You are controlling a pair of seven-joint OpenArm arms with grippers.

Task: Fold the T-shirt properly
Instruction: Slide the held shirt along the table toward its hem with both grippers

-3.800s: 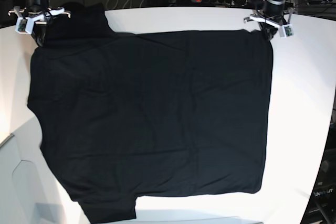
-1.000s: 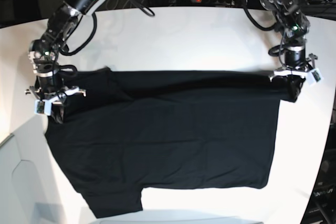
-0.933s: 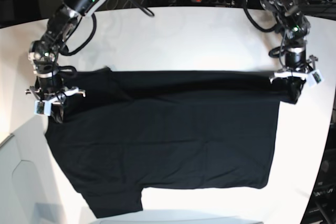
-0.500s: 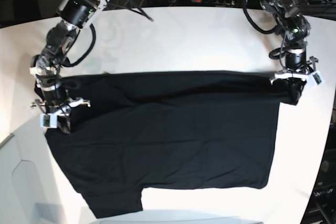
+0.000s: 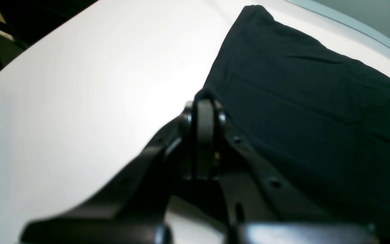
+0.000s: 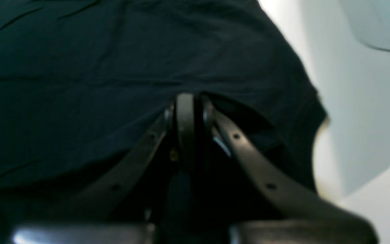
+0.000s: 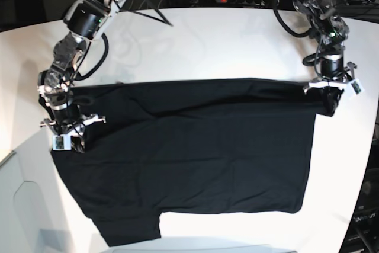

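Large plain black cloth T-shirt point(image 7: 183, 158) on white table point(image 7: 207, 45): both end effectors, left point(image 7: 329, 100) and right point(image 7: 66, 141), clamp its folded edge; advance them level, edge taut.

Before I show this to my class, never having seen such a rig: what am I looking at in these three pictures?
A two-armed robot is folding a black T-shirt on a white table. The base picture looks down from above; the other two come from cameras on each wrist, looking along the fingers. The left gripper pinches one corner of the shirt's far edge, the right gripper the other. In both wrist views the fingers are closed on black cloth, with the rest of the shirt lying flat.
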